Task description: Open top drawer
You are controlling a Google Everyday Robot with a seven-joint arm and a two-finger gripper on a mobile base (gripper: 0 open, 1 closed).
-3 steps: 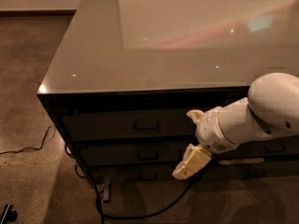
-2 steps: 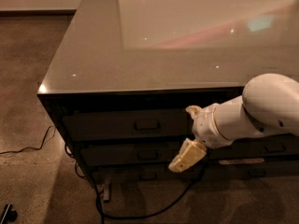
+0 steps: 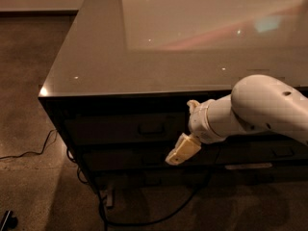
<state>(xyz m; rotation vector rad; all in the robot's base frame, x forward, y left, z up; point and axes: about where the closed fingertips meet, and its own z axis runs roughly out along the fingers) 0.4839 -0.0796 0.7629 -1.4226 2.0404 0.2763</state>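
Shifted left since the earlier frame, the gripper [image 3: 188, 128] hangs close to the cabinet's near face. From the left: the top drawer [image 3: 120, 127] sits shut directly under the glossy slab [image 3: 96, 57], and its handle [image 3: 151, 129] has its long axis running left to right. Just right of it, not touching, the fingers [image 3: 183, 150] stand spread and empty, one above and one below handle height. The coming move is likely a short leftward reach by the white arm [image 3: 260, 107].

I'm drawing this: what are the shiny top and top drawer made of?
The shiny top may be polished stone or glass; it mirrors lights. The top drawer has a dark matte front, perhaps wood or laminate. The gripper, cream and plastic-looking, hangs open near the drawer's handle.
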